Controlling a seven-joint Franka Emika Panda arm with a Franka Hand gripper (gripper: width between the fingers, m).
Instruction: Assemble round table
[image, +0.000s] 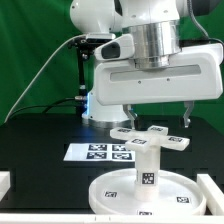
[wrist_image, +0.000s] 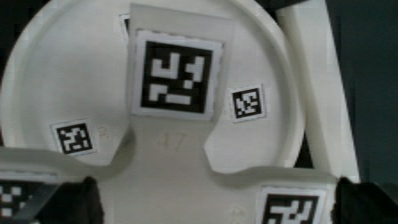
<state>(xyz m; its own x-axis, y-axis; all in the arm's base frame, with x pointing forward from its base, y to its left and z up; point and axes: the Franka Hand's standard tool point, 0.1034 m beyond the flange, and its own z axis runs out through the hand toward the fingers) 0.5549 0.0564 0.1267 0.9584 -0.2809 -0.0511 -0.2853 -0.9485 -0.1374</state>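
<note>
The round table's large rimmed disc (image: 110, 192) lies flat on the black table. The thick leg (image: 147, 168) stands upright at its middle. The cross-shaped foot piece (image: 150, 137) sits on top of the leg. My gripper (image: 160, 120) hangs over the foot piece, its fingers wide apart and their tips just above the cross arms. In the wrist view the dark fingers (wrist_image: 64, 197) flank a tagged arm of the foot piece (wrist_image: 178, 65), my gripper (wrist_image: 210, 200) is off to the right of its centre, and the disc (wrist_image: 71, 90) shows below. The jaws are open; I see no grip.
The marker board (image: 100, 152) lies on the table behind the disc on the exterior view's left. White blocks stand at the table's front corners, one on the left (image: 5, 185) and one on the right (image: 214, 186). The arm's base (image: 95, 105) stands behind.
</note>
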